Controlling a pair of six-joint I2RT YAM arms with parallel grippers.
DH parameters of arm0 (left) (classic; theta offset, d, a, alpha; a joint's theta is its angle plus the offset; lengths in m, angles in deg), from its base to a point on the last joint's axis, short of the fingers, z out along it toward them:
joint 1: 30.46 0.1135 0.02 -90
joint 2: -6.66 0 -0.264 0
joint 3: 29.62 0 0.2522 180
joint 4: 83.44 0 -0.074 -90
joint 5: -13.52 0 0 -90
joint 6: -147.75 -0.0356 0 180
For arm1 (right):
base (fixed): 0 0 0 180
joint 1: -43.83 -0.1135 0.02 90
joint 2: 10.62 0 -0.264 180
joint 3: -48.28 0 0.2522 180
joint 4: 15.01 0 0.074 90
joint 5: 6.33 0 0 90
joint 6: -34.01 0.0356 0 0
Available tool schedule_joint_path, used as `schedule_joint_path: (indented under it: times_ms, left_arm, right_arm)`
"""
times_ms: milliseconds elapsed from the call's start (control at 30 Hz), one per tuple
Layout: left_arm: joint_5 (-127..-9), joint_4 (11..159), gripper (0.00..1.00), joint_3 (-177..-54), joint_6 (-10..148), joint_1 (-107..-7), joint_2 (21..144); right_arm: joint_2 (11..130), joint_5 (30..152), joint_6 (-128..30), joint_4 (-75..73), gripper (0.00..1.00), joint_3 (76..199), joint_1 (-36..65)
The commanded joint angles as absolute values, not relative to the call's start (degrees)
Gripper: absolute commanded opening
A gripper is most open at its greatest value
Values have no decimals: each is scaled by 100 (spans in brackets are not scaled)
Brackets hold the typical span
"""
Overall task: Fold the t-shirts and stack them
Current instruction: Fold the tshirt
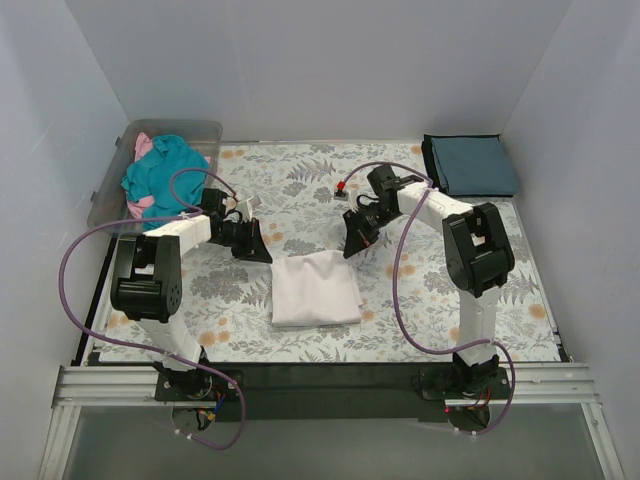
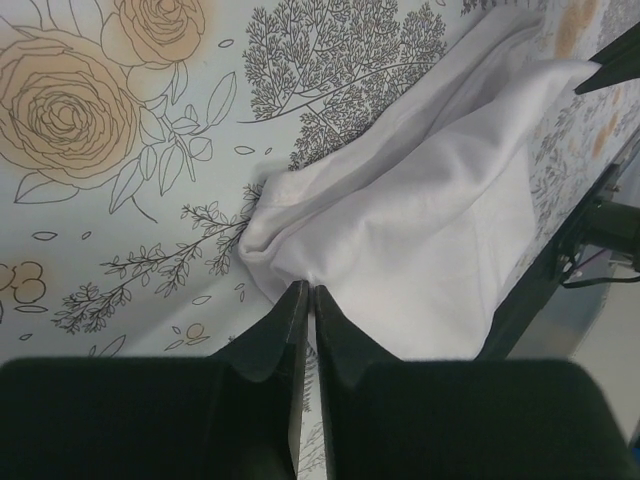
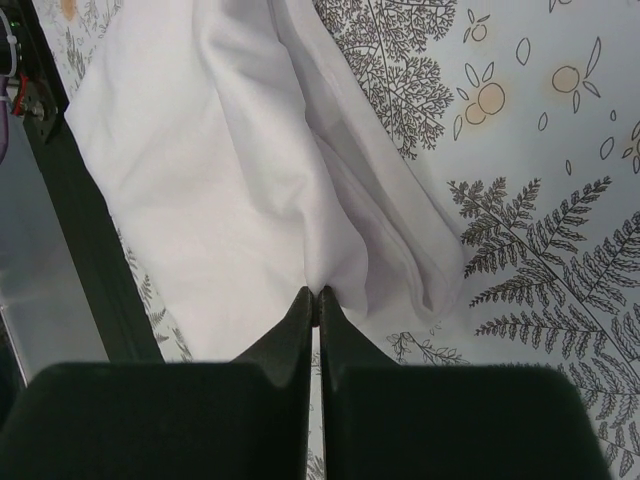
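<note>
The white t-shirt (image 1: 316, 288) lies folded into a rectangle in the middle of the table. My left gripper (image 1: 262, 252) is shut on its far left corner; the left wrist view shows the white t-shirt (image 2: 430, 230) pinched at my fingertips (image 2: 308, 292). My right gripper (image 1: 352, 245) is shut on its far right corner, with the white t-shirt (image 3: 230, 160) bunched at the tips (image 3: 316, 294). A folded dark slate-blue t-shirt (image 1: 472, 165) lies at the far right. Teal (image 1: 165, 172) and pink (image 1: 143, 146) t-shirts sit in the bin.
A clear plastic bin (image 1: 200, 133) stands at the far left corner. The floral table cover (image 1: 430, 300) spans the table. White walls enclose three sides. Purple cables loop beside both arms. A black rail (image 1: 330, 375) runs along the near edge.
</note>
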State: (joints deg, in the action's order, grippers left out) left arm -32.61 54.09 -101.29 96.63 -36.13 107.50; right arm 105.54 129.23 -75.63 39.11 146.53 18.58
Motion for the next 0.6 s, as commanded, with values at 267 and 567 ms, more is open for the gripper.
schedule_joint_path:
  times_ms: [267,567]
  left_arm:
    - [-3860,5624,0,-10262,9599,-3600,10009]
    - [-4246,6055,0,-10411,9643,-3600,10395]
  right_arm:
    - [9915,12859,-7523,3926,1,14378,2133]
    - [10539,12621,-7480,3795,1,14658,2203]
